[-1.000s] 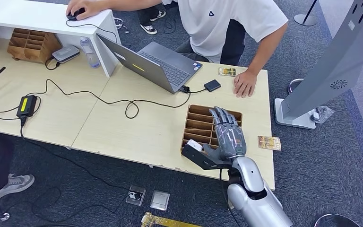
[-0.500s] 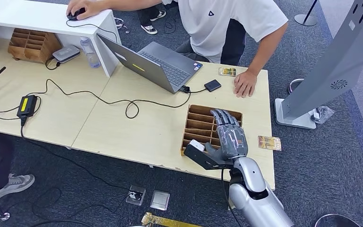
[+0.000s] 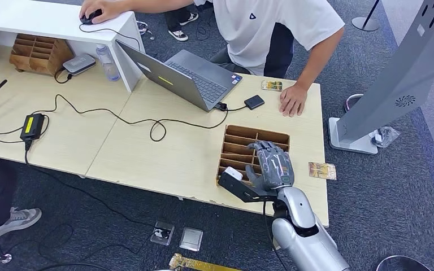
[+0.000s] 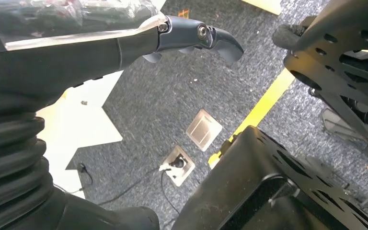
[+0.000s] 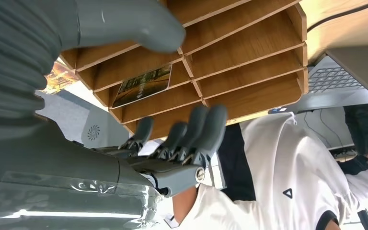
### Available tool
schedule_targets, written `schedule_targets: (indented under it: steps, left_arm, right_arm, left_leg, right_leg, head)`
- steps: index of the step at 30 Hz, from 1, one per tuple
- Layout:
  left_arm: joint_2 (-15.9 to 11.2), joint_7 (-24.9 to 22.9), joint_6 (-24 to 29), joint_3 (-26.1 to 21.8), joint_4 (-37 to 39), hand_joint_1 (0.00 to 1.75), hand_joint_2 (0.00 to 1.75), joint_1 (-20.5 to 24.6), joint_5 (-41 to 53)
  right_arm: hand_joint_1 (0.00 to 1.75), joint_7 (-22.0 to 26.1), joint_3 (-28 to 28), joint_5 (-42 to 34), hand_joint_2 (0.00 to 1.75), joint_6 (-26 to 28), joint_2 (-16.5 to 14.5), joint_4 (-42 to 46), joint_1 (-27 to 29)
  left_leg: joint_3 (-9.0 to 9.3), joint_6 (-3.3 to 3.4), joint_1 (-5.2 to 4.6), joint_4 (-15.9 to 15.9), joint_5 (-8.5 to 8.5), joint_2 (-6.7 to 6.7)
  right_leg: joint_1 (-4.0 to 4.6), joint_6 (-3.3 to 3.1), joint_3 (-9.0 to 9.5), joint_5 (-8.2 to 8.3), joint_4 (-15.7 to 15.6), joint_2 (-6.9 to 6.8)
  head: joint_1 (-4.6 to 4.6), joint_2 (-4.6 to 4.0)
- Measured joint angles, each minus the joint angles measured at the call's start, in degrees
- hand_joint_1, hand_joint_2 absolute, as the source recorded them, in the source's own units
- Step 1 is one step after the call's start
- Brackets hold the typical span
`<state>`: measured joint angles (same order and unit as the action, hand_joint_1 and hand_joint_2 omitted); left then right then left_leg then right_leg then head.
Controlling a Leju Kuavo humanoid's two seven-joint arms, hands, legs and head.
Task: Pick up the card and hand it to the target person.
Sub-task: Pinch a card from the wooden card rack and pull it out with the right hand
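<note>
A wooden slotted organizer (image 3: 239, 142) lies flat on the table near its front edge. In the right wrist view a card with a green and gold picture (image 5: 141, 86) sits in one slot of the organizer (image 5: 249, 48). My right hand (image 3: 271, 164) hovers over the organizer's right half with its fingers (image 5: 196, 129) curled downward and the thumb (image 5: 134, 24) spread to the other side of the card's slot; it holds nothing. My left hand (image 4: 187, 36) hangs over the carpet, holding nothing. The person in a white shirt (image 3: 271, 25) leans on the table's far edge with one hand (image 3: 292, 101).
Two more cards lie on the table, one at the right edge (image 3: 321, 170) and one near the person's hand (image 3: 271, 85). An open laptop (image 3: 195, 76), a small black box (image 3: 254, 102) and a looping black cable (image 3: 147, 121) lie beyond the organizer. A grey kiosk stand (image 3: 395, 79) rises at the right.
My right hand's fingers have curled down toward the organizer's slots, and the hand has stayed in about the same place. The person has not moved.
</note>
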<state>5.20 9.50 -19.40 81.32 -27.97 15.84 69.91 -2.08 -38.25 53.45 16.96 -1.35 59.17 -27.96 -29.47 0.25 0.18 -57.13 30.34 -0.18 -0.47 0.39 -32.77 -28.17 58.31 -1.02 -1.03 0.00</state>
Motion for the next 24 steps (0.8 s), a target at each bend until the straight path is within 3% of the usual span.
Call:
schedule_targets:
  steps: [3,7,24]
  left_arm:
    - [0.0,-0.05,-0.36,-0.27,0.02,0.0,1.75,-0.09,-0.23]
    - [0.0,-0.13,-0.67,-0.54,0.05,0.0,1.75,-0.21,-0.62]
    - [-0.25,-4.31,-1.45,-2.47,1.51,0.0,1.75,-1.54,-5.02]
  right_arm:
    - [0.45,0.33,0.0,-0.18,1.75,0.0,-0.1,-0.32,0.0]
    - [0.37,1.18,-0.02,-0.44,1.75,-0.02,-0.64,-0.83,-0.08]
    - [0.38,1.54,-0.26,-1.27,1.75,0.11,-2.45,-3.52,-1.21]
  left_leg:
    - [0.0,0.0,0.0,0.0,0.0,0.0]
    - [-0.01,0.0,0.0,0.0,0.0,0.0]
    - [-0.01,0.0,0.0,0.0,0.0,-0.01]
  right_leg:
    - [0.0,0.0,0.0,0.0,0.0,0.0]
    - [0.0,0.0,0.0,0.0,0.0,0.0]
    - [0.0,0.0,-0.03,0.0,0.0,0.0]
  head:
    - [0.0,0.0]
    - [0.01,0.0]
    - [-0.02,0.0]
